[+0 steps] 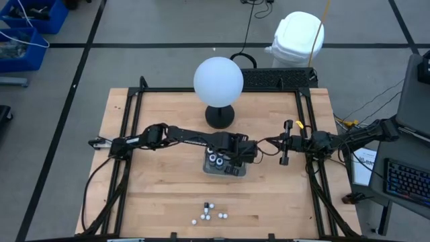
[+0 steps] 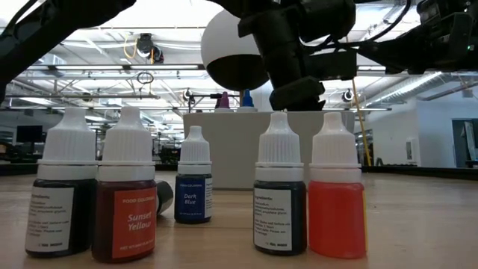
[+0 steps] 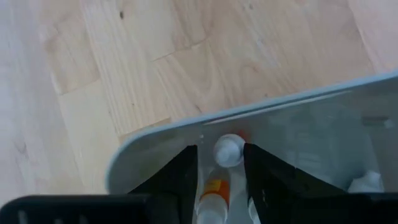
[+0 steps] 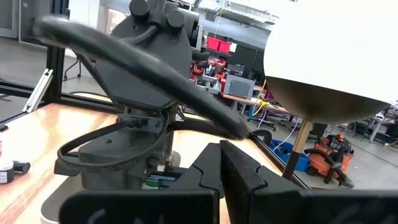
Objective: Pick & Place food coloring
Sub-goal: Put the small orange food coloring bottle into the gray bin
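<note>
My left gripper (image 1: 232,156) reaches down into the clear tray (image 1: 225,169), which holds a few dark bottles with white tops (image 1: 216,159). In the left wrist view its fingers (image 3: 186,177) stand open on either side of a white-capped orange food coloring bottle (image 3: 227,151) just inside the tray's rim (image 3: 161,134). Several more small bottles (image 1: 209,214) stand on the table near its front edge and fill the low view (image 2: 127,198). My right gripper (image 1: 286,142) waits shut at the table's right side, with nothing in it (image 4: 233,177). My left gripper has the orange bottle's white cap (image 3: 236,149) between its two fingers, which slant down from above. A gap shows between the cap and one finger. Whether the other finger (image 3: 264,177) touches the cap, I cannot tell.
A big white globe (image 1: 218,79) on a black base (image 1: 220,115) stands just behind the tray and rises behind the bottles in the low view (image 2: 228,52). A black frame (image 1: 134,134) runs along the table's left, far and right sides.
</note>
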